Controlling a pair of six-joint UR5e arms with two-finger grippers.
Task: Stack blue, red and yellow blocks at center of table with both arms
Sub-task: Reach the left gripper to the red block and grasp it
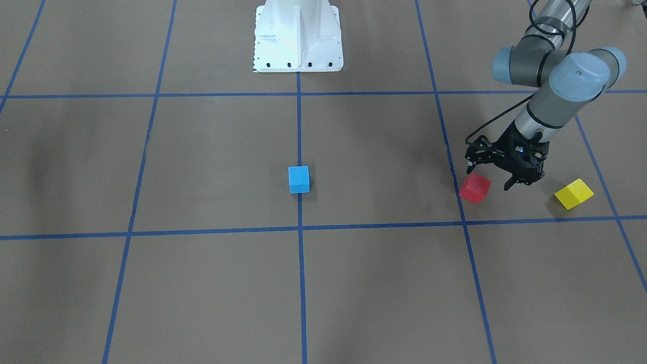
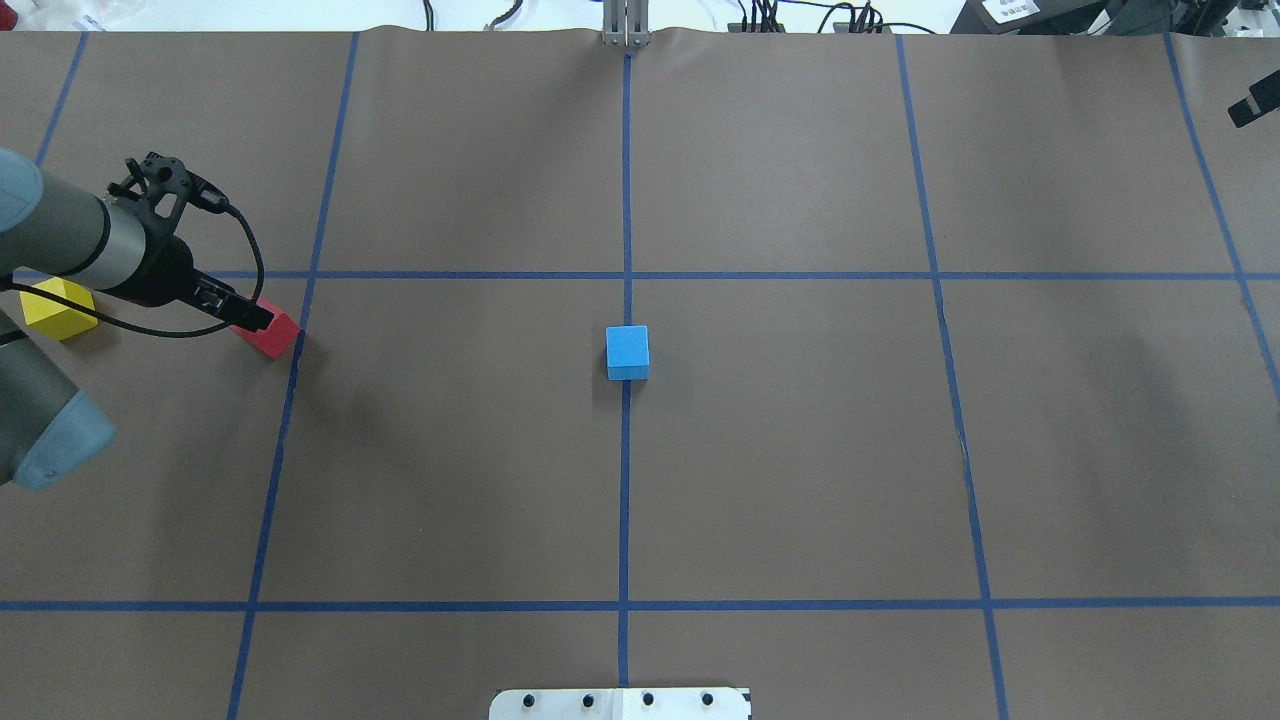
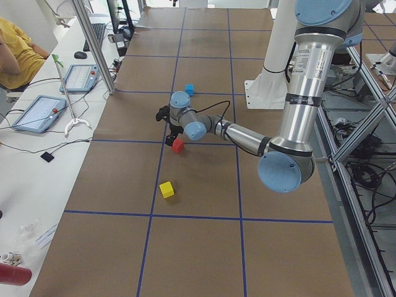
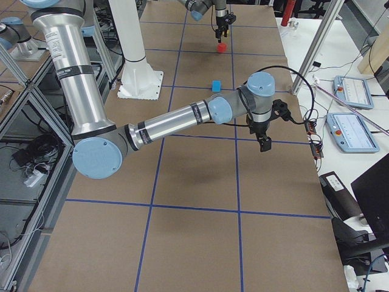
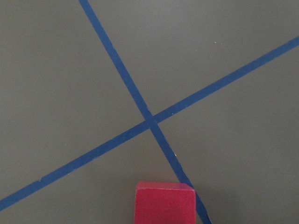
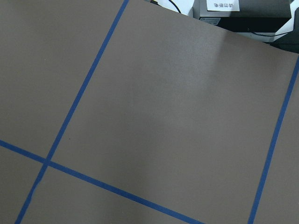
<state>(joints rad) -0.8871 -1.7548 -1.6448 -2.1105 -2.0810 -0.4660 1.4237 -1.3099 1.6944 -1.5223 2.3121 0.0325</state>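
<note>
1. Working on the second layer, by the look of it: holding the left gripper point(image 1: 490, 174) just over the red block point(image 1: 475, 188) at the right of the front-facing view, with nothing lifted yet.
2. Keeping the jaws spread apart and gripping nothing. Leaving the red block flat on the table point(image 1: 202, 151), just beside a blue tape line point(image 1: 457, 192) and skewed to the grid, with only its top showing at the bottom edge of the left wrist view.
3. Leaving the blue block point(image 1: 298, 179) at mid-frame on the centre tape line, probably serving as the base. Leaving the yellow block point(image 1: 573, 193) farther right in the frame, near the red one but apart from it.
4. Calling next, probably, for centring over the red block, turning the wrist square to its faces, dropping, closing, then carrying it across to set squarely on the blue.
5. Reaching in from the upper right of the front-facing view, forearm slanting down, wrist bent, fingers pointing at the table.
6. Stretching the right arm long across the exterior right view, with the right gripper point(image 4: 265, 143) hanging fingers-down over bare paper at right of centre. Keeping it wide open.
</note>
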